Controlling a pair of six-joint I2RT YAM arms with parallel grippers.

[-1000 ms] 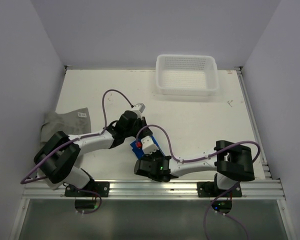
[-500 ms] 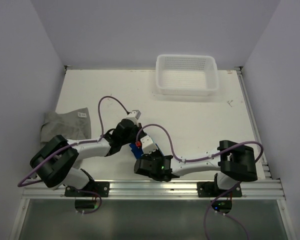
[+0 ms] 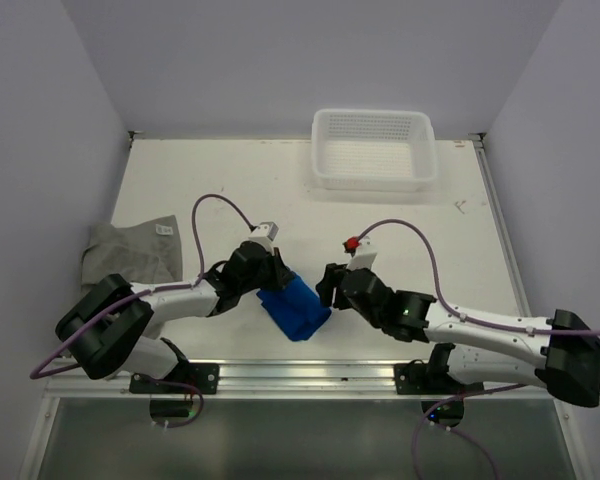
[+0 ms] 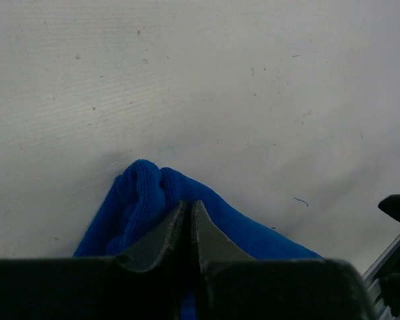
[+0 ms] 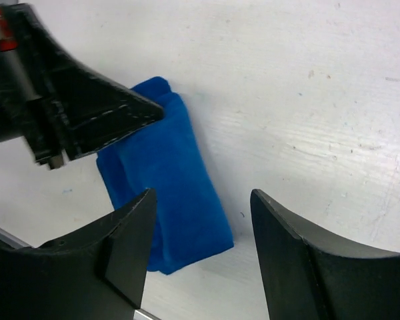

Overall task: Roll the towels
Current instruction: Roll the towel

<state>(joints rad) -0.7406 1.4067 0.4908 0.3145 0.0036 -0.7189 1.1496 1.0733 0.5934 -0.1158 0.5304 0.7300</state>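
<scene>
The blue towel (image 3: pixel 296 309) lies as a short, thick roll near the table's front edge, also in the right wrist view (image 5: pixel 177 180) and the left wrist view (image 4: pixel 141 199). My left gripper (image 3: pixel 271 281) is shut, its tips (image 4: pixel 189 204) resting on the roll's far left end; its black fingers (image 5: pixel 113 117) show in the right wrist view. My right gripper (image 3: pixel 327 284) is open and empty, just right of the roll and above it (image 5: pixel 201 197). The grey towel (image 3: pixel 130 255) with its white tag (image 3: pixel 163 229) lies crumpled at the left edge.
A white perforated basket (image 3: pixel 373 178) stands at the back of the table, right of centre. The metal rail (image 3: pixel 310 375) runs along the front edge close to the roll. Grey walls close in the left and right sides.
My right arm has swung out to the right and off the blue towel, uncovering the roll. My left gripper has stayed at the roll's left end.
</scene>
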